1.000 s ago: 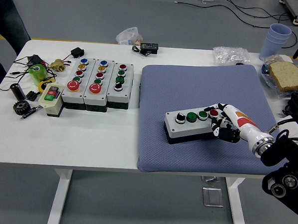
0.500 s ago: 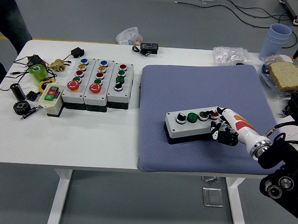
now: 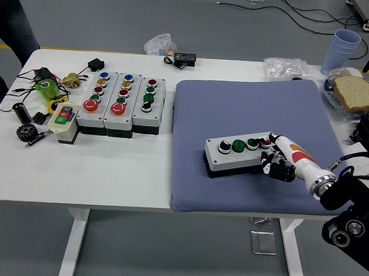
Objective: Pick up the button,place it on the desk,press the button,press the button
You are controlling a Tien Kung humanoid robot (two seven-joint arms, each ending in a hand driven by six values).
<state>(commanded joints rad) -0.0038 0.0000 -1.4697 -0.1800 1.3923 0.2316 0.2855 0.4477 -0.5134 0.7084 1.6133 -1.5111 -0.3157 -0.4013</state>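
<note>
The button box, grey with a row of four caps, lies on the blue mat in the near right part of the counter, so we judge the picking up and setting down finished and the pressing in hand. Our right hand is against the box's right end, fingers curled, one finger reaching past the red cap at that end, its black tip on the green cap next to it; we cannot tell whether the cap is pushed in, nor which of the two presses this would be. The hand grips nothing that we can see. Our left hand is out of view. Farther back on the left stand three more button boxes side by side, with small parts scattered beside them. At the far right are a stack of blue cups and a slice of bread
</note>
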